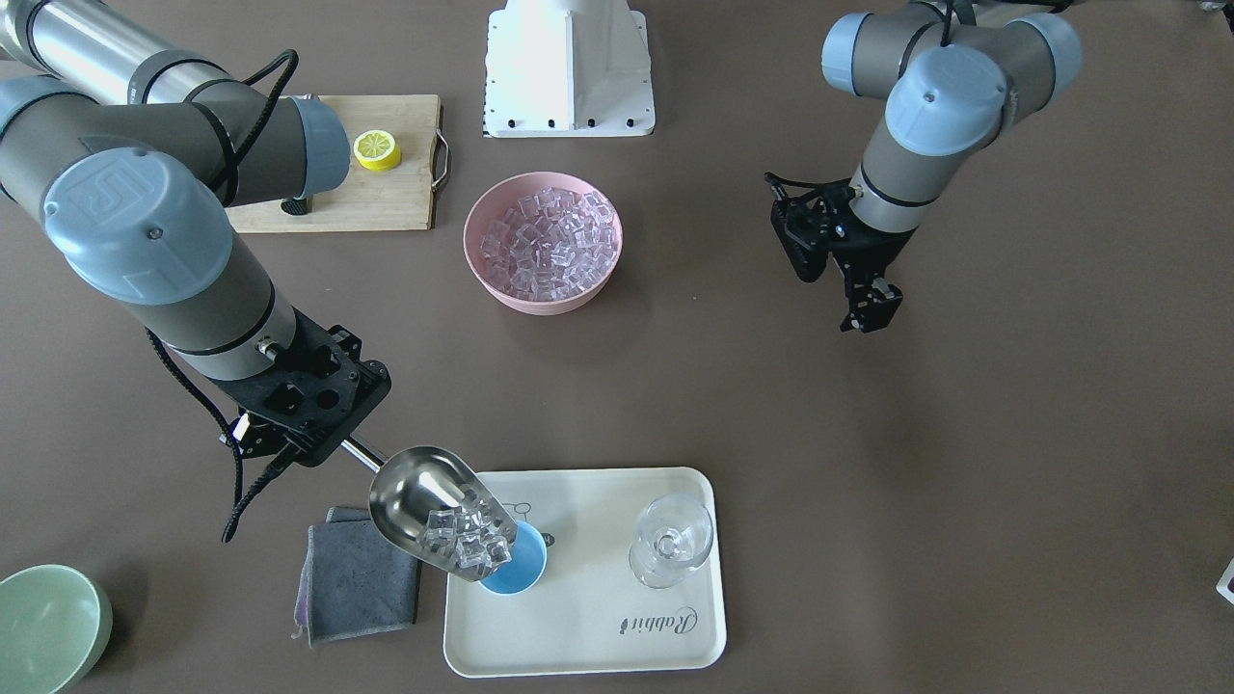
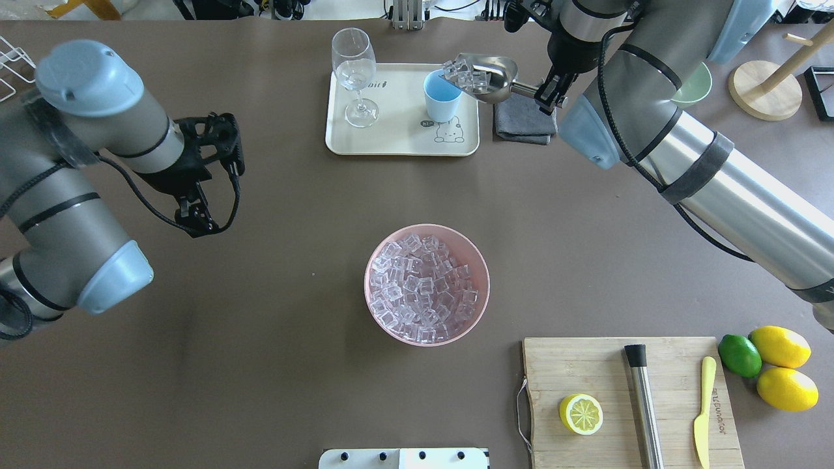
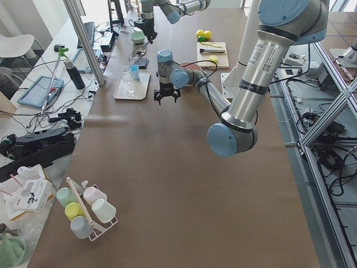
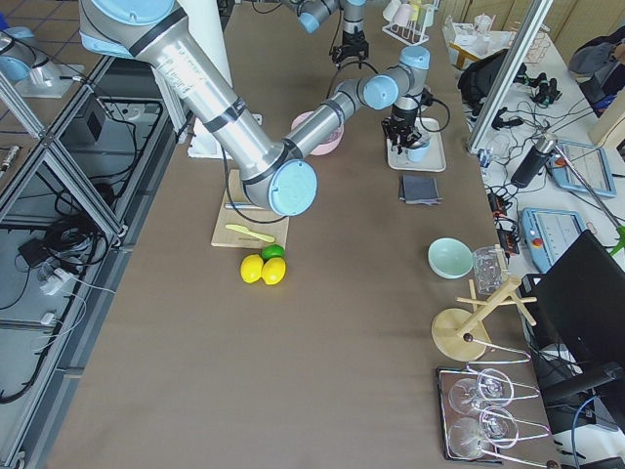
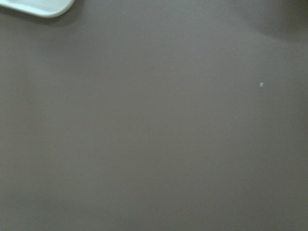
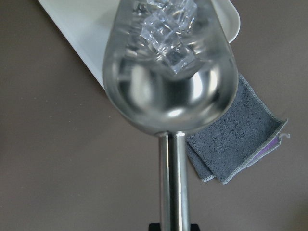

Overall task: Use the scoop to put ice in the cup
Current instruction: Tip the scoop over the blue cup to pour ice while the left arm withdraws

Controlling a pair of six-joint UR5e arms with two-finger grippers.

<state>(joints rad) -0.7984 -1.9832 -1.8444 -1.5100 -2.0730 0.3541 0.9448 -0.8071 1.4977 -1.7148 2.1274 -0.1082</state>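
- Scoop (image 1: 424, 496): stainless steel, held above the table and tilted forward with its open side up, its front lip over the cup. The thin rod handle runs back into the right gripper.
- Ice (image 1: 469, 540), in the scoop: clear cubes bunched at the lower lip of the trough, right above the cup's rim.
- Cup (image 1: 523, 571): light blue, upright on the tray's side nearest the cloth, partly hidden by the scoop. Whether it holds ice cannot be told.
- Pink bowl (image 1: 545, 301): mid-table, well apart from the tray, heaped with many more clear cubes.
- Tray (image 1: 598, 627): cream, carrying the cup and a clear stemmed glass (image 1: 670, 542), which stand apart.
- Grey cloth (image 1: 357, 580): folded, lying just beside the tray, below the scoop's handle.
- Right gripper (image 1: 337, 436): fingers pinching the scoop's rod handle.
- Left gripper (image 1: 870, 313): hangs above bare table far from the tray, fingers apart, holding nothing.
- Cutting board (image 1: 386, 207): wooden, bearing a lemon half (image 1: 377, 149).
- Green bowl (image 1: 48, 627): pale, near the table's edge.
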